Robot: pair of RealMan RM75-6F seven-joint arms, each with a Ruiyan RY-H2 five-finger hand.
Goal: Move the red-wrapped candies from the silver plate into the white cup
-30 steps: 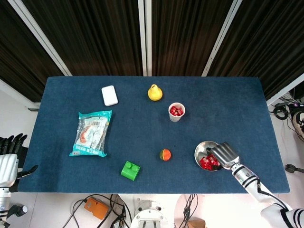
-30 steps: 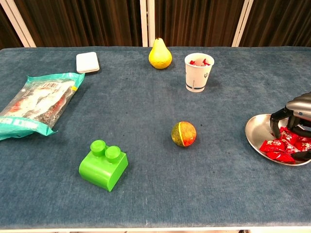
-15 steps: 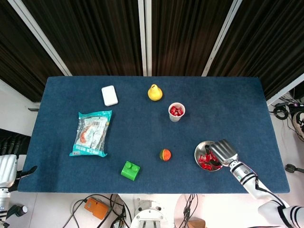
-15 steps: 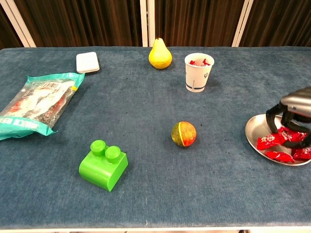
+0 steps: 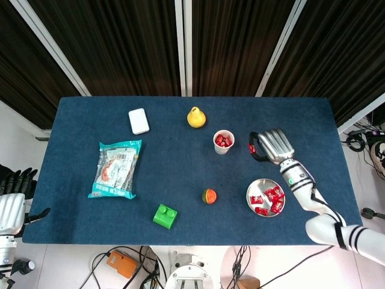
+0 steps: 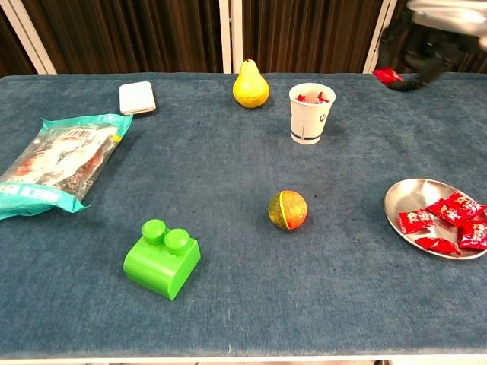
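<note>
While the plate was being picked at a second ago, here's where things stand:

Right hand: right hand (image 5: 272,144) has come up off the plate (image 5: 251,188) and now sits just right of the cup (image 5: 224,142), up in the air. In the chest view it's blurry at the top right edge (image 6: 426,30).

Grip: fingers curled in, pinching one candy (image 5: 253,148); you can see the red bit at the fingertips in both views.

What changed: half a second back the hand was down in the plate digging among the candies. Now it's lifted and swung toward the far side, so the pickup worked.

Plate: a few red candies (image 5: 269,199) still lying in it, near right part of the table (image 5: 180,168).

Cup: upright, far side, already some red ones inside.

Left hand: left hand (image 5: 12,198) hangs off the left edge of the table, holding nothing; fingers look loosely apart.

What it means: I'd say this one just needs to slide left over the cup and drop. Several more trips after that.
</note>
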